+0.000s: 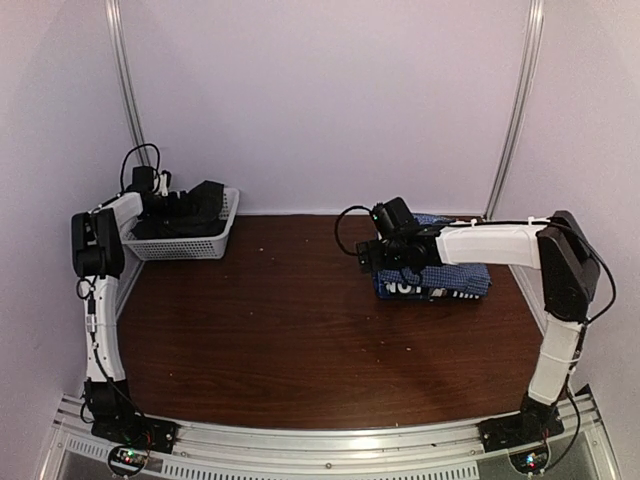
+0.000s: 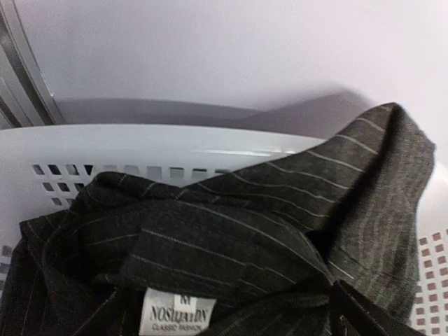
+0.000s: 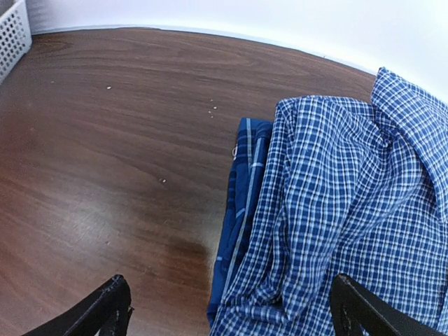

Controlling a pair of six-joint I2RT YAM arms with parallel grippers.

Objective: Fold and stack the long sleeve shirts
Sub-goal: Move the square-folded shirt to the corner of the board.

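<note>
Dark tabletop (image 1: 280,340) held our checked shirts (image 1: 462,278) stacked at two o'clock, right gripper (image 3: 227,292) spread above; at ten o'clock, left gripper (image 1: 175,207), grip untellable, sat in the basket (image 1: 180,250), likely fetching the black shirt (image 2: 245,238).

Right arm (image 1: 500,245) stretched leftward, jaws spread wide.

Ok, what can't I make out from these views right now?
Left tool: top view, lost among the black pinstriped shirt in the basket; open or shut unclear.
Stack count: top view, the right arm covers the stacked shirts.
Checked shirt: right wrist view, cut off by the right and bottom edges.
Neck label: left wrist view, brand blurred, cut by the bottom edge.
</note>
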